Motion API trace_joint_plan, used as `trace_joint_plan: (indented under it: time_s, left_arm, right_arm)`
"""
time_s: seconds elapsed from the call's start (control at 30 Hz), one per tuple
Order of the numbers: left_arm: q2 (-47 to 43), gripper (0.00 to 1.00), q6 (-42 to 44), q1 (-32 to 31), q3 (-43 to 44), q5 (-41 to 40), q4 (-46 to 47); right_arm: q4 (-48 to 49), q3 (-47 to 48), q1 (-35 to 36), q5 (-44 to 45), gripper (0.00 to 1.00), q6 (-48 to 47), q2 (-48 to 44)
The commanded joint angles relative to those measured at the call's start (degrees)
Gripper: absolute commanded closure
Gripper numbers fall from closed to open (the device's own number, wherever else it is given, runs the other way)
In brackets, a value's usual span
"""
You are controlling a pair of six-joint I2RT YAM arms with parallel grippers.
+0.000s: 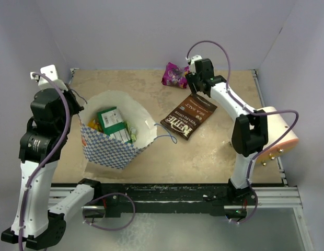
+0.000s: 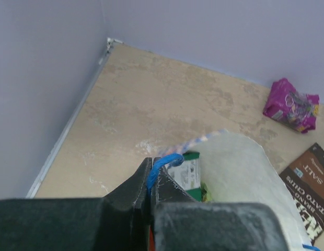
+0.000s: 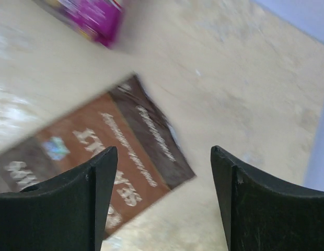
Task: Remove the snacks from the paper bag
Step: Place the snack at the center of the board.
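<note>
left jaws clamped on blue string handle [image 2: 164,161] of paper bag [image 1: 107,151]. right jaws wide apart, over brown pouch [image 3: 99,151] lying on counter [image 1: 204,151], magenta packet [image 1: 175,75] near.

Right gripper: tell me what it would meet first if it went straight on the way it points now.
Probably the brown chip packet, flat on the table: its corner shows straight ahead of the open right gripper. Bare tabletop starts just beside it, so a near miss is possible.
</note>
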Motion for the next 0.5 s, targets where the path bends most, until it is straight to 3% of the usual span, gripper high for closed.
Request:
trace_joint_plan:
  time_s: [0.0, 0.23, 0.37, 0.47]
  left_arm:
    - [-3.45, 1.00, 8.11, 0.01, -1.55, -5.82, 18.43]
    - [-2.93, 1.00, 30.27, -0.03, -2.07, -9.40, 32.11]
    - [-1.97, 1.00, 41.29, -0.03, -2.30, -3.52, 37.61]
    - [0.91, 1.00, 40.30, -0.03, -1.03, 3.14, 37.18]
  right_arm:
    - [5.11, 3.21, 4.43, -15.01, 0.25, 9.76, -6.14]
    - [8.88, -2.59, 11.87, -23.01, 0.23, 15.30, -14.16]
    - [9.06, -6.25, 14.02, -24.74, 0.23, 19.23, -17.49]
    - [7.98, -7.80, 14.61, -25.92, 0.23, 21.26, -18.63]
